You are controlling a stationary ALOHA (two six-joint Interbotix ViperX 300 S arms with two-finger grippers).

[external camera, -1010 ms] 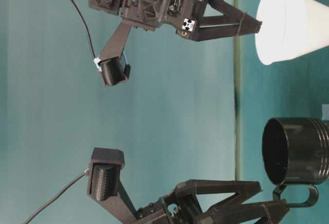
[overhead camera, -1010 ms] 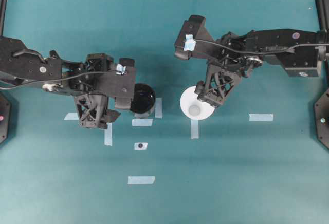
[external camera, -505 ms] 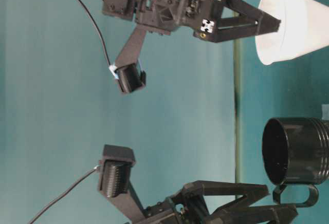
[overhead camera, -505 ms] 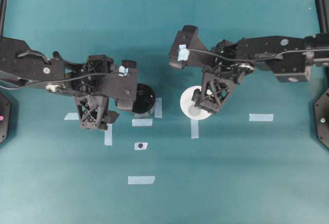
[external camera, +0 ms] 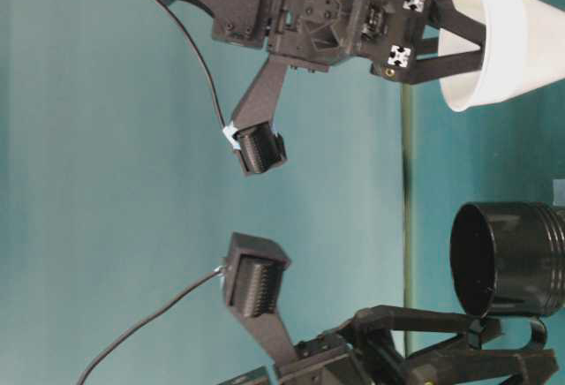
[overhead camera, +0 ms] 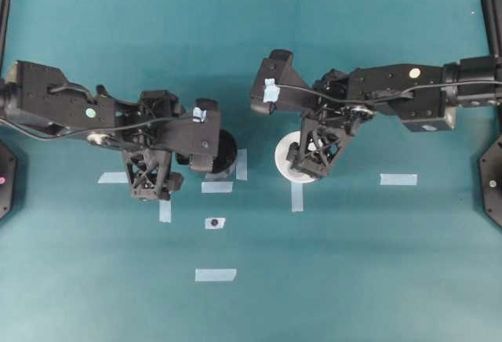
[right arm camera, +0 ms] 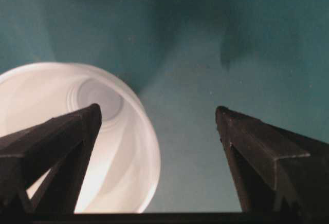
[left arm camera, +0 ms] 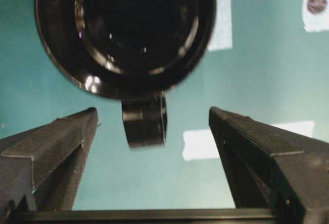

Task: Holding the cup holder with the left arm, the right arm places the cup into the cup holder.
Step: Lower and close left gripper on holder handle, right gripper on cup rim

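Both arms reaching in, nothing grasped yet.

Left pincer (left arm camera: 154,172) standing wide, released, framing stubby handle of cup holder (left arm camera: 123,29); holder sitting upright on counter (overhead camera: 353,279) between tape marks.

Right pincer (right arm camera: 159,157) likewise released, one finger (right arm camera: 56,142) hanging over rim of cup (right arm camera: 97,147), other outside its wall; cup standing mouth-up, well apart from holder.

Advising: left pinching handle squarely; right straddling rim wall evenly, squeezing gently — paper likely buckling.

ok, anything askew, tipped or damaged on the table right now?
Nothing stands out. The cup stands upright, mouth up, and the cup holder is upright beside it, apart. Neither looks dented or spilled. Both sets of jaws stand open, gripping nothing.
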